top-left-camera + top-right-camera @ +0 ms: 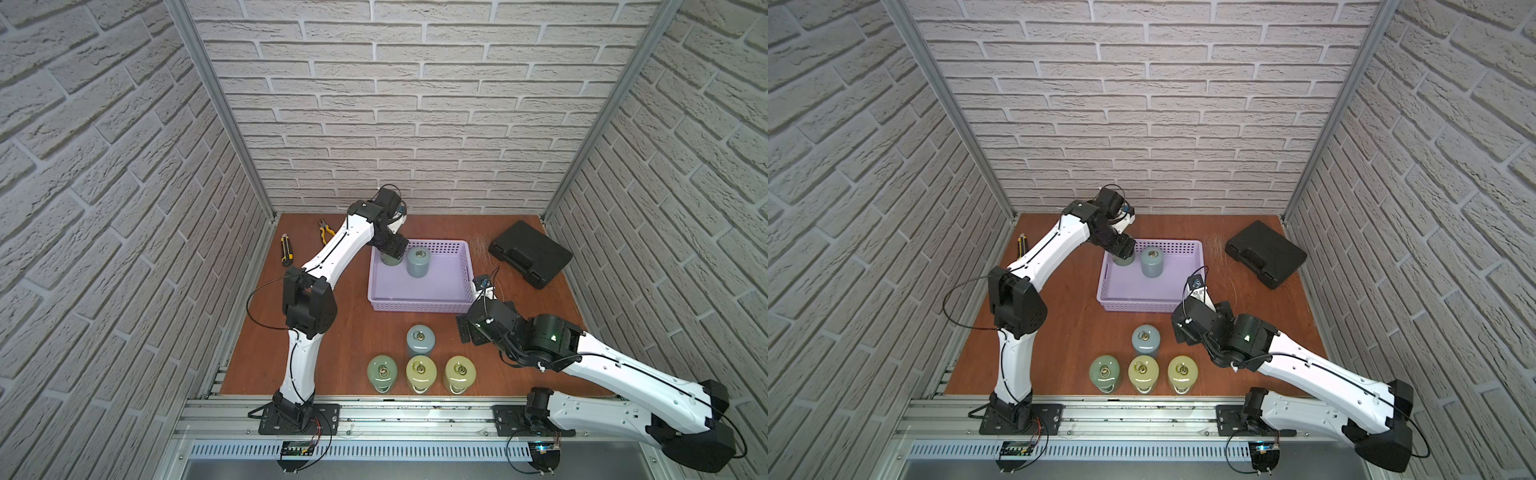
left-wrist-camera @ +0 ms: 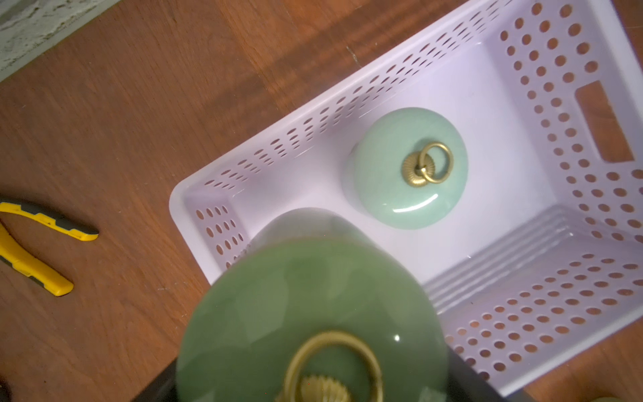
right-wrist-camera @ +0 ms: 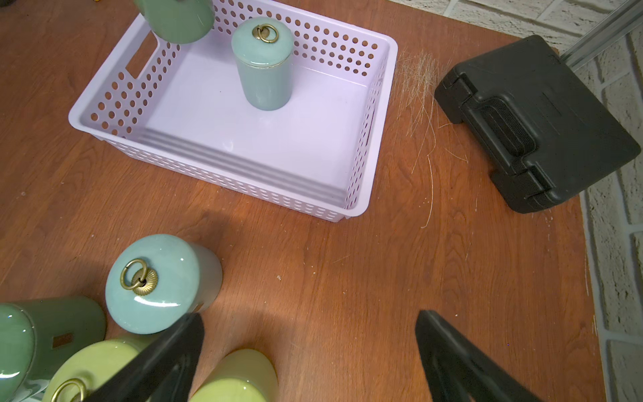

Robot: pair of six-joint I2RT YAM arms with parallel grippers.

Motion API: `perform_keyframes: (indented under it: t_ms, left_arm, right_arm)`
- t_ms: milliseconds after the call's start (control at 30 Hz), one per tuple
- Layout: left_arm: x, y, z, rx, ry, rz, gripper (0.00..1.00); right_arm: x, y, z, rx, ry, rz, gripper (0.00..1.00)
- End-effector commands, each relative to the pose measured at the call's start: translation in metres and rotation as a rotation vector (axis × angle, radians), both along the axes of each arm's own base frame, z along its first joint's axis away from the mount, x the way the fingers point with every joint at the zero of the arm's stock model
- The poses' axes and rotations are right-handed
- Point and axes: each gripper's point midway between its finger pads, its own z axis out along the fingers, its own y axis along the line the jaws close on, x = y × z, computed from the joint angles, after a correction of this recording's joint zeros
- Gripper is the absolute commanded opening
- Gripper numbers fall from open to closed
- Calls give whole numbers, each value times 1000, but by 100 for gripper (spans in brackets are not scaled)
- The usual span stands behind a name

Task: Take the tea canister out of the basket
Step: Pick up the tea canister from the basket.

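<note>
The job looks well advanced: four canisters (image 1: pixel 420 365) stand out on the counter (image 1: pixel 353 332); one pale canister (image 1: pixel 418 262) stands upright inside the basket (image 1: pixel 419 306); a green tea canister (image 3: pixel 174 17) is at the basket's far corner, seemingly raised off its floor but not clear of the rim. The left gripper (image 1: pixel 392 251) clasps that green canister near its lid, jaws spread wide around it; the right gripper (image 3: pixel 309 315) hangs wide and empty over the counter beside the row.
</note>
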Motion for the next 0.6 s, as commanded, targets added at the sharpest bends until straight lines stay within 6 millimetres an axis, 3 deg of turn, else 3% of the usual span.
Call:
perform_keyframes:
  t_ms: [0,567]
  left_arm:
    - [-9,2,48,-56,-94,23,49]
    - [-73,15,60,-77,-100,77,48]
  right_arm:
    - [2,-4,2,19,-10,-43,100]
    - [8,-2,10,5,-8,-67,100]
